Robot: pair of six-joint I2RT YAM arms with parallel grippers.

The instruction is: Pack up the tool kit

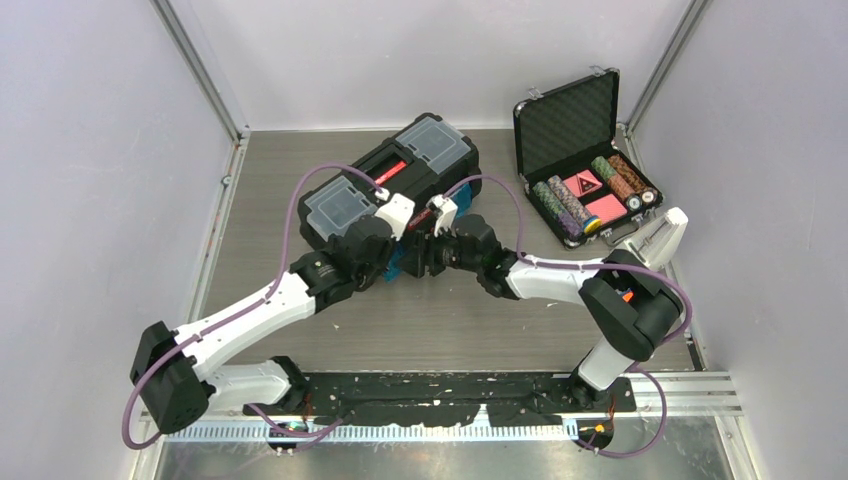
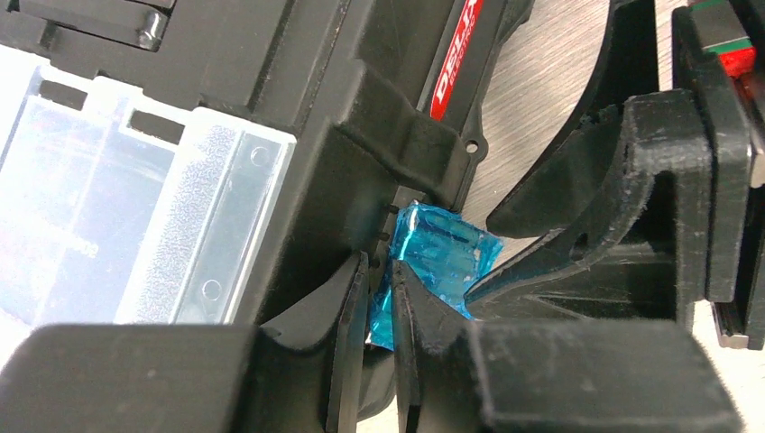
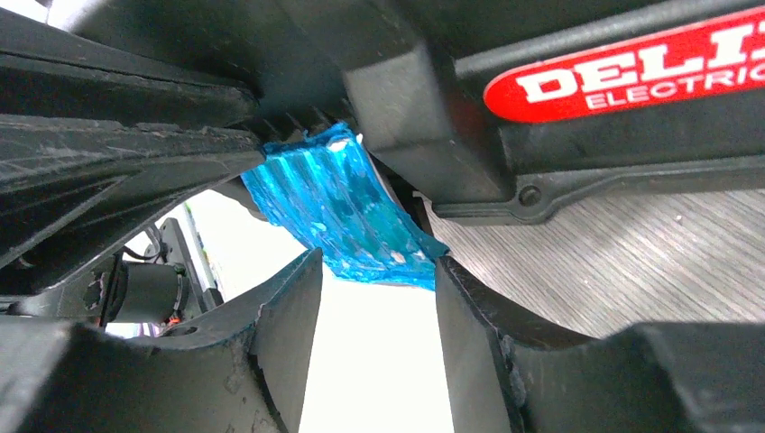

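The toolbox (image 1: 365, 165) lies slantwise toward the table's (image 1: 450, 330) far edge, lid down; a stiff, bulky shell, likely heavy, best lifted by its red handle (image 1: 391, 170); the blue latch (image 2: 442, 248) on its near side looks thin, slick and hinged, best taken at its free end; the left gripper (image 2: 379, 302) has its jaws clenched on that latch, the right gripper (image 3: 377, 271) its jaws parted astride the tip; the clear-lidded compartments (image 1: 338, 207) show nothing I can make out; the open poker-chip case (image 1: 570, 125) at the far right corner holds chip stacks (image 1: 560, 205).

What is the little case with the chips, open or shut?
Open. The chip case has its lid upright, chips showing inside.
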